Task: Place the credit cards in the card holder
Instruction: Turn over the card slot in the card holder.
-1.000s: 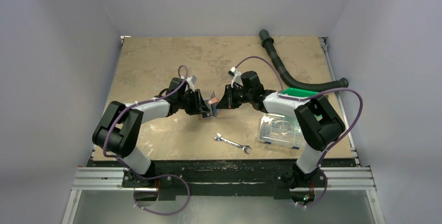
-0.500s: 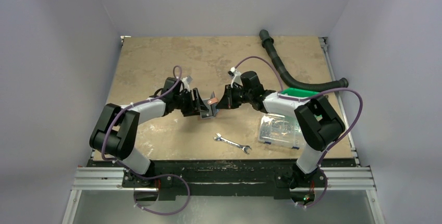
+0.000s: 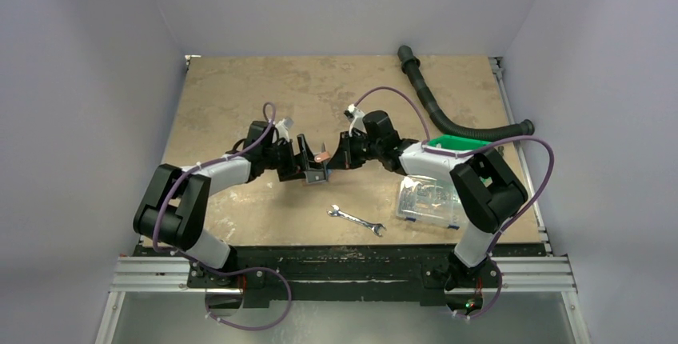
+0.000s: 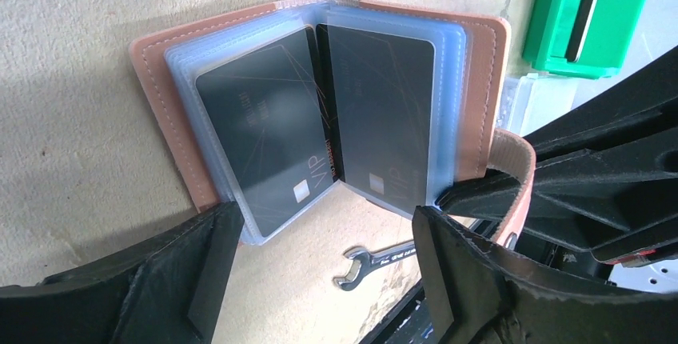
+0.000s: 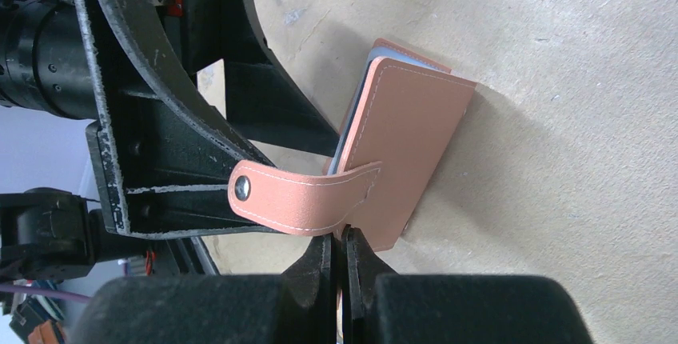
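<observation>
The card holder (image 4: pixel 156 96), a reddish-brown wallet with clear sleeves, is spread open and standing on edge. Two dark grey credit cards sit in its sleeves, one (image 4: pixel 260 140) left of the fold and one (image 4: pixel 384 112) right of it. My right gripper (image 5: pixel 340 242) is shut on the edge of the holder's cover (image 5: pixel 408 144), just under the snap strap (image 5: pixel 304 196). My left gripper (image 4: pixel 324 224) is open, its fingers wide at the open side of the holder and holding nothing. From above, the card holder (image 3: pixel 321 165) hangs between the left gripper (image 3: pixel 307 165) and the right gripper (image 3: pixel 333 160).
A small wrench (image 3: pixel 356 221) lies on the table in front of the grippers. A clear compartment box (image 3: pixel 430 200) sits under the right arm, with a green bin (image 3: pixel 457 144) behind it. A black corrugated hose (image 3: pixel 436 108) curves along the back right.
My left gripper has opened wide, let go of the card holder and stayed close beside it. The right gripper, still shut on the holder, has shifted slightly left.
</observation>
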`<control>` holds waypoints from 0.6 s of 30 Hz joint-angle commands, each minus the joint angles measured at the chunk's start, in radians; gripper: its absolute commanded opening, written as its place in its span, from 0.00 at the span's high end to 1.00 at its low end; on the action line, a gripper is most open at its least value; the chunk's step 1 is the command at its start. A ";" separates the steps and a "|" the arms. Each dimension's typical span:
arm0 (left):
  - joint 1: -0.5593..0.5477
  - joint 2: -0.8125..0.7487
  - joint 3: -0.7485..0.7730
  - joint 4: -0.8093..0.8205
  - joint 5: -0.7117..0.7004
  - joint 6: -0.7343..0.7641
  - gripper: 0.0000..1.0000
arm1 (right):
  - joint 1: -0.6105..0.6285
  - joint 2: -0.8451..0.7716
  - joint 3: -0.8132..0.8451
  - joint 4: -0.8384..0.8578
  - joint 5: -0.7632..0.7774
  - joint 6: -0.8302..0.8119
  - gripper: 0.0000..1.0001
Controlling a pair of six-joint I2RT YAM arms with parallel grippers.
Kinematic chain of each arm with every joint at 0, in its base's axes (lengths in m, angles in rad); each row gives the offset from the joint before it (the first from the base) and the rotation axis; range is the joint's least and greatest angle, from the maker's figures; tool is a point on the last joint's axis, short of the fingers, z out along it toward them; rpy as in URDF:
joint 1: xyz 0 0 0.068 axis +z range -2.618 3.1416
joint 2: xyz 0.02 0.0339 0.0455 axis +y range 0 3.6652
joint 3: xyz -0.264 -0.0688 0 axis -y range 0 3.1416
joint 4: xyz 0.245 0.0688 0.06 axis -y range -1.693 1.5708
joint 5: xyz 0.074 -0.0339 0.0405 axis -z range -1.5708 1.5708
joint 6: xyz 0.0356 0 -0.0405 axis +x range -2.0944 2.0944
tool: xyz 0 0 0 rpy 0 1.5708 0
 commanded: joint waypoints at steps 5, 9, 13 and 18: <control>0.003 -0.038 0.002 0.045 0.023 0.008 0.05 | 0.015 0.004 0.055 0.010 0.020 0.001 1.00; 0.001 -0.050 0.000 0.056 0.031 0.007 0.02 | 0.024 0.007 0.065 0.002 0.031 0.001 1.00; 0.000 -0.054 -0.008 0.069 0.041 0.003 0.00 | 0.032 0.012 0.075 -0.006 0.034 -0.002 1.00; -0.004 -0.028 -0.010 0.074 0.026 -0.002 0.00 | 0.035 0.009 0.078 -0.010 0.035 -0.002 1.00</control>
